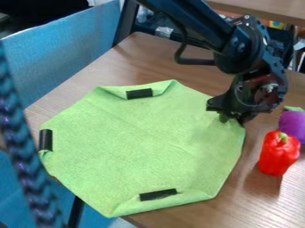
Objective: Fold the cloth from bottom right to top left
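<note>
One green cloth (140,142), three black strips (158,194), one red pepper (278,155)

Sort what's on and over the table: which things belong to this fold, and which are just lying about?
For the fold:
- green cloth, with three black strips in view on its edges
- hand, at the cloth's right-hand corner

Just lying about:
- red pepper, right of the cloth
- purple item, behind the pepper
</note>
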`<act>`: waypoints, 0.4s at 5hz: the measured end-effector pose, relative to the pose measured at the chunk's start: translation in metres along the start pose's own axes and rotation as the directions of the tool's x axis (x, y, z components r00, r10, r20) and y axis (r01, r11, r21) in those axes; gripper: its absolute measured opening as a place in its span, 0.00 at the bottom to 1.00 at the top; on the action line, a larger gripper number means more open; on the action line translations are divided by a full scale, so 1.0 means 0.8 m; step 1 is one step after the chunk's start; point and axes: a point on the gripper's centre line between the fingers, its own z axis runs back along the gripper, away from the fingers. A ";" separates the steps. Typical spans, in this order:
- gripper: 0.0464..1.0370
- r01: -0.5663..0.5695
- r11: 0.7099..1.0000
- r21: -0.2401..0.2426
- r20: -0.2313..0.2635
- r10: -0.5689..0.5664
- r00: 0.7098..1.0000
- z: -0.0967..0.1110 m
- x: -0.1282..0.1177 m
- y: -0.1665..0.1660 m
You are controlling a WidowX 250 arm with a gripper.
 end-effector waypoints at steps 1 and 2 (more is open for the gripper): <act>0.15 0.045 0.998 -0.036 0.006 -0.045 0.999 0.000 -0.002 -0.003; 0.04 0.058 0.995 -0.076 0.027 -0.056 0.998 0.013 0.005 -0.002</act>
